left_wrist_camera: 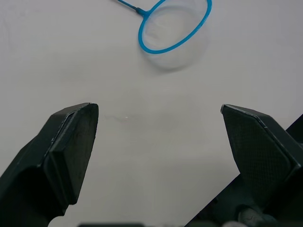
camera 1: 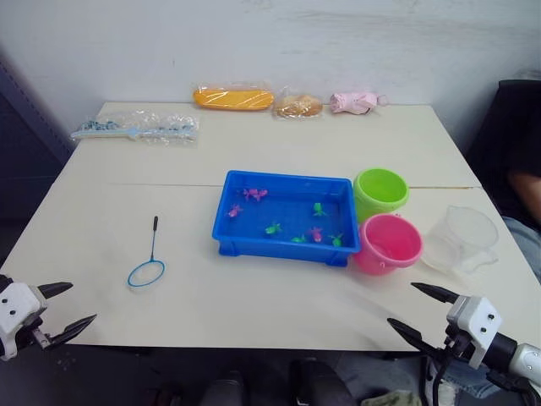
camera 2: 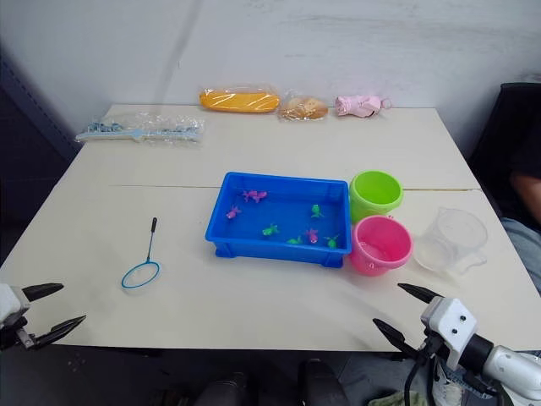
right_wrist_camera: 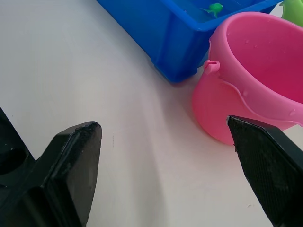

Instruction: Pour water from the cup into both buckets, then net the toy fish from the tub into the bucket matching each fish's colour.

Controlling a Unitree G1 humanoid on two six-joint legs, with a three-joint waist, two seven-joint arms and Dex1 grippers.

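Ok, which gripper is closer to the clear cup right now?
Right. The right gripper sits just in front of the cup; the left gripper is far across the table, near the net.

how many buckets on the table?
2. Green bucket sits at the blue tub's far right corner; pink bucket is just in front of it, beside the tub.

It looks like a test room or lab: a plain cream bench [camera 1: 169, 169] stands against a bare white wall [camera 1: 338, 51], and packed toys in plastic bags [camera 1: 233, 98] lie along its far edge.
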